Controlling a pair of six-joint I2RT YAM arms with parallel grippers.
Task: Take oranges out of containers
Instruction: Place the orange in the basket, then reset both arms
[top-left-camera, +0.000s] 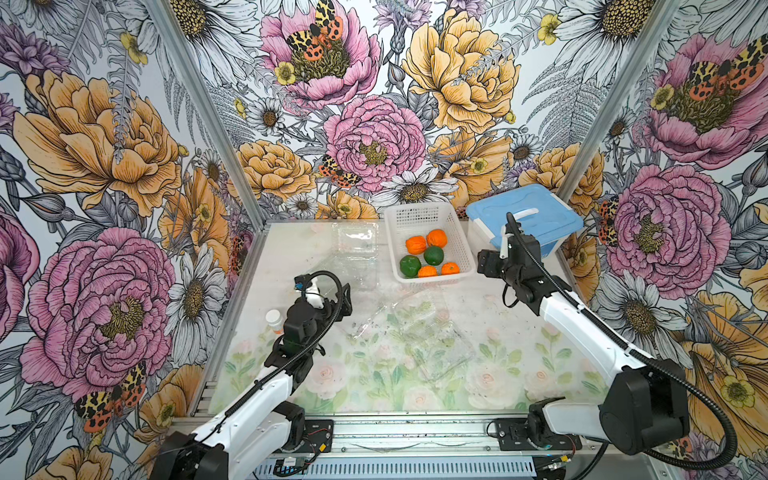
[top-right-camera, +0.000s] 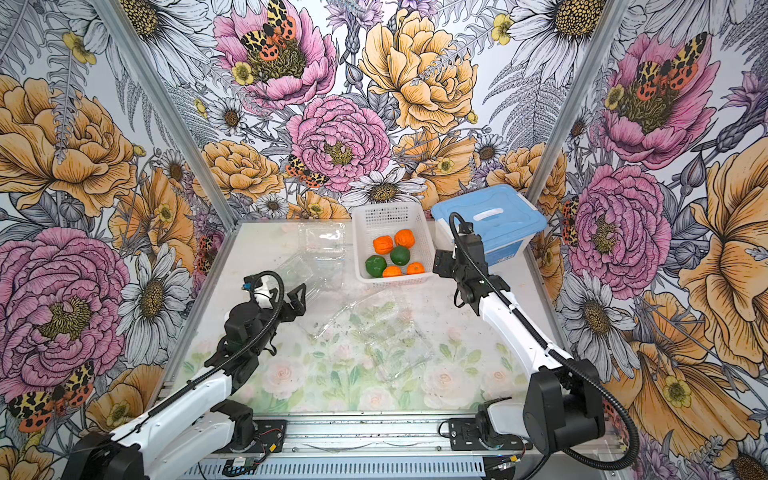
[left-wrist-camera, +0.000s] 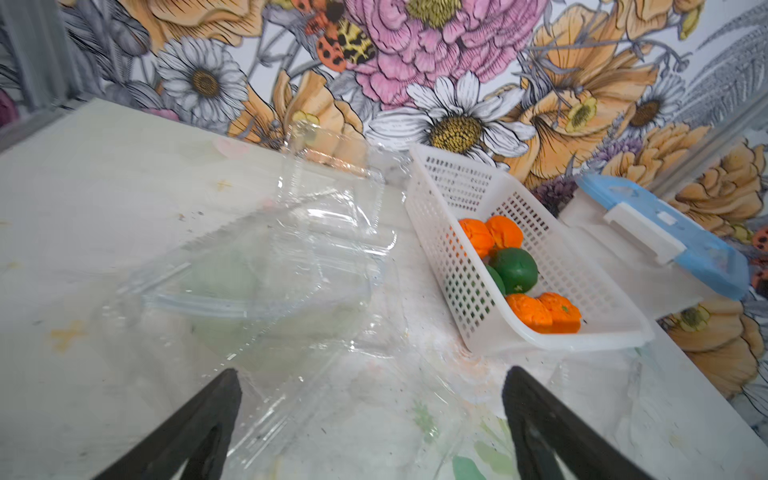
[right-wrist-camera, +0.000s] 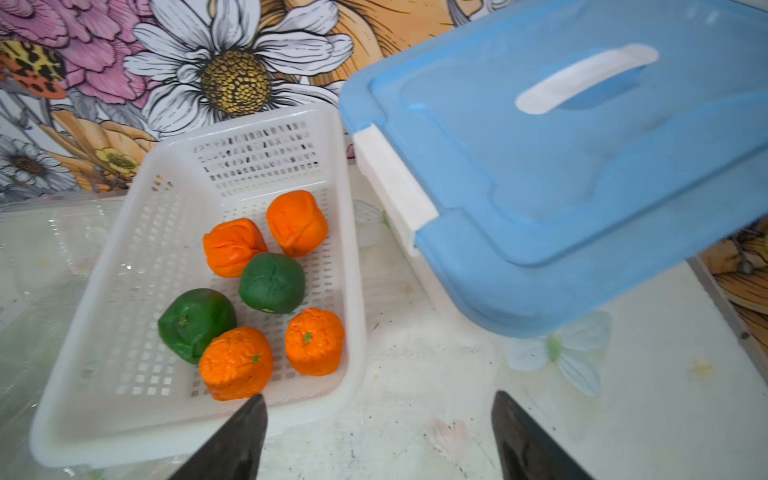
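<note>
Aluminium rail (top-left-camera: 415, 432) is seen along the near edge, and two white-and-black arms (top-left-camera: 582, 324) are mounted on it, reaching over a table (top-left-camera: 478, 374) printed with pale roses. On the left side, the left gripper (left-wrist-camera: 372, 374) is held over clear plastic with its jaws spread wide and nothing clasped. Three clear clamshell containers (top-left-camera: 357, 237) are scattered across the table: one at the far side just left of a white perforated basket (top-left-camera: 411, 216), one tilted just nearer than that, and one sprawled open in the middle. All the fruit is gathered in the basket, apart from the containers: four oranges (top-left-camera: 416, 244) and two green fruits (top-left-camera: 433, 255). The right gripper (right-wrist-camera: 379, 397) is held just beside the basket's near right corner, jaws parted and gripping nothing. A white tub (top-left-camera: 498, 216) with a blue lid is set at the far right, just beside the basket. A small white bottle (top-left-camera: 274, 320) is stood near the left edge.
</note>
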